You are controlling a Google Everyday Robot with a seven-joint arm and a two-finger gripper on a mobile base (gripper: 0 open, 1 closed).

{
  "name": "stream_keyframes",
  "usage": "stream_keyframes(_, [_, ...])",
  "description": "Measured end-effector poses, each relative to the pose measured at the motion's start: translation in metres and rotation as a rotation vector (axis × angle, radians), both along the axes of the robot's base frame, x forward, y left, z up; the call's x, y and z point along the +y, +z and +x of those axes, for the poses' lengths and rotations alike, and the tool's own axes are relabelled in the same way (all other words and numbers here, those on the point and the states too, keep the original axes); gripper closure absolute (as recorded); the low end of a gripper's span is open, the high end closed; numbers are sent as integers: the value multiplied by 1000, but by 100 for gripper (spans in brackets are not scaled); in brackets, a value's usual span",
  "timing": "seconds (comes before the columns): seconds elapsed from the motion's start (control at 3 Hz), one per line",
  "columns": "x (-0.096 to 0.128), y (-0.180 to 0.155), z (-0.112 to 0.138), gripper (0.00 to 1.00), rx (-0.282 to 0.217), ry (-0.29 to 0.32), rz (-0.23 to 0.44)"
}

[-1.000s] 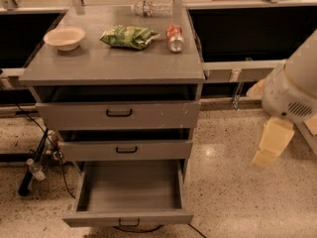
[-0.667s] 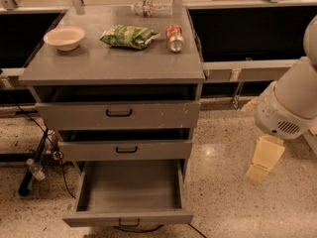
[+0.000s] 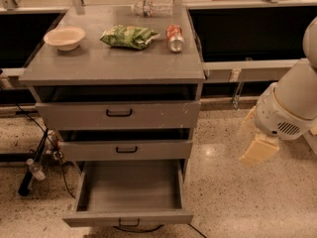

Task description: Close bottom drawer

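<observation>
End effector (image 3: 258, 148) hangs right of open bottom drawer (image 3: 129, 190).

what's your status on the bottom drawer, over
Gripper low, right of the cabinet, touching nothing. Bottom drawer pulled well out, not yet closed. Nothing seen blocking its way in.

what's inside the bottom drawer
The bottom drawer shows only its bare grey floor; its rear, under the middle drawer, is hidden. The gripper hangs at the picture's right, outside it.
</observation>
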State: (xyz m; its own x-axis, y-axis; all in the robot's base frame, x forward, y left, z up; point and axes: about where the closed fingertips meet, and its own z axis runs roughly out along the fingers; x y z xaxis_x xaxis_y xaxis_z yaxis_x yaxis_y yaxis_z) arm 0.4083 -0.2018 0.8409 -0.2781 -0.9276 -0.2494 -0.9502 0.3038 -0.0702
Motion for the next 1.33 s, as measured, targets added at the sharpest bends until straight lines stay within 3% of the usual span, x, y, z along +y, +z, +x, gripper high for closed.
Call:
stream_keyframes(0.67, [0, 0, 0, 95, 0, 0, 0])
stream_keyframes(1.0, [4, -18, -9, 100, 15, 1, 26])
stream_keyframes(1.33, [17, -72, -37, 100, 79, 6, 67])
